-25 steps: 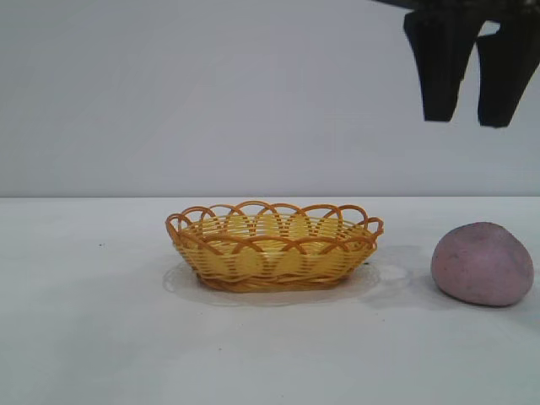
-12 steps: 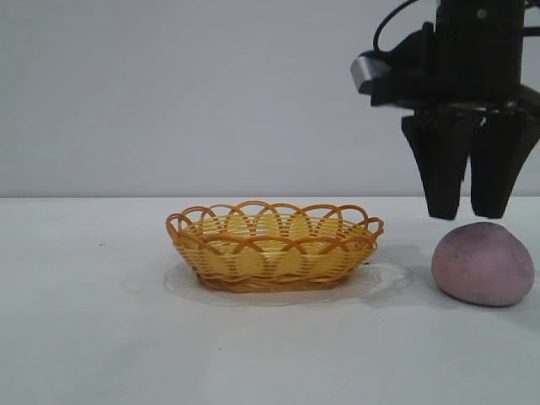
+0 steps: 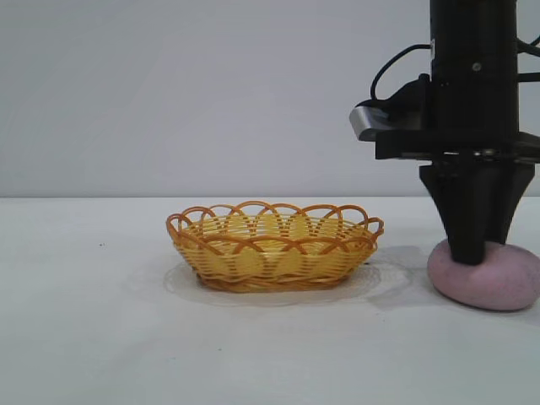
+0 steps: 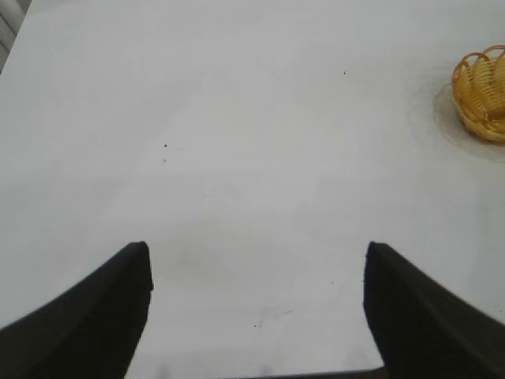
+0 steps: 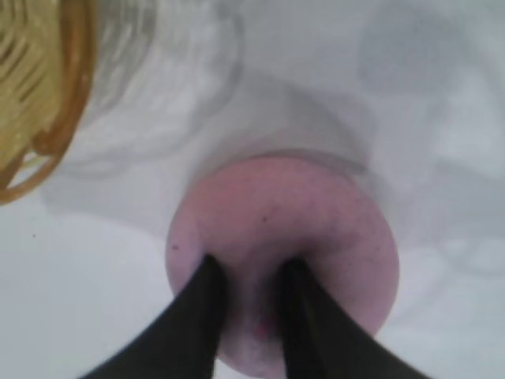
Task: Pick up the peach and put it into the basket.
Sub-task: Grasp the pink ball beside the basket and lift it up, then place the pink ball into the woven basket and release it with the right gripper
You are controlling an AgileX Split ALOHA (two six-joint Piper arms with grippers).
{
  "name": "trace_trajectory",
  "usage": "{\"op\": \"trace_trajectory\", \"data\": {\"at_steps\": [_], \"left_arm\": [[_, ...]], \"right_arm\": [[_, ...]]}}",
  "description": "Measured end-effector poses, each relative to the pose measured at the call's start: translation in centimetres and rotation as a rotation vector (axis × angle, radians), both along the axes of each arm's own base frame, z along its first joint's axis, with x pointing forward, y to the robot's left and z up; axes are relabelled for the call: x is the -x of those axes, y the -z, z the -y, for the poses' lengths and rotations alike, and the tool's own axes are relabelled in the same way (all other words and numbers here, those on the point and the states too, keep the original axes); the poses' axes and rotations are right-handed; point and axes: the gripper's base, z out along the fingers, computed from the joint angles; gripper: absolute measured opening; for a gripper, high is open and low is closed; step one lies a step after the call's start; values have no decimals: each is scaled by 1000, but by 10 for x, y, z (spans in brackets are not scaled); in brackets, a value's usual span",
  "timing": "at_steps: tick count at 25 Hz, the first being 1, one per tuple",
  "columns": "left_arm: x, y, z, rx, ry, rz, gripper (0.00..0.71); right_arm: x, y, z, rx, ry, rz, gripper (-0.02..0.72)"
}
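Observation:
The pinkish-mauve peach [image 3: 498, 283] lies on the white table to the right of the basket [image 3: 253, 263], a shallow yellow wicker oval with an orange looped rim. My right gripper [image 3: 470, 253] comes straight down onto the peach's top. In the right wrist view its two fingers [image 5: 207, 292] are close together and press into the peach [image 5: 316, 213], pinching a ridge of it between them. The peach looks squashed flatter and rests on the table. My left gripper [image 4: 256, 251] is open and empty over bare table, far from the basket [image 4: 483, 88].
The basket's rim [image 5: 47, 118] shows at the edge of the right wrist view, a short gap from the peach. White table [image 3: 101, 337] spreads to the left of and in front of the basket. A pale wall stands behind.
My right gripper came down from above the peach onto its top, and its fingers closed together into it. The peach now looks flatter. The basket has not moved.

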Motion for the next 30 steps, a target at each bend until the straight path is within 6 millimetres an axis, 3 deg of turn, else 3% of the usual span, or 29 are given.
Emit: {"op": "trace_trajectory", "data": {"at_steps": [1, 5, 11, 17, 23, 30], "left_arm": [[0, 0, 0, 0, 0, 0, 530], [0, 0, 0, 0, 0, 0, 530], [0, 0, 0, 0, 0, 0, 530], [0, 0, 0, 0, 0, 0, 530], [0, 0, 0, 0, 0, 0, 530], [0, 0, 0, 0, 0, 0, 530]], "right_arm": [[0, -4, 1, 0, -5, 12, 0], [3, -30, 3, -16, -13, 79, 0], [17, -92, 2, -121, -3, 223, 0], [25, -129, -44, -212, -119, 334, 0], [24, -116, -96, -254, -214, 321, 0], [9, -69, -116, -208, -229, 240, 0]]}}
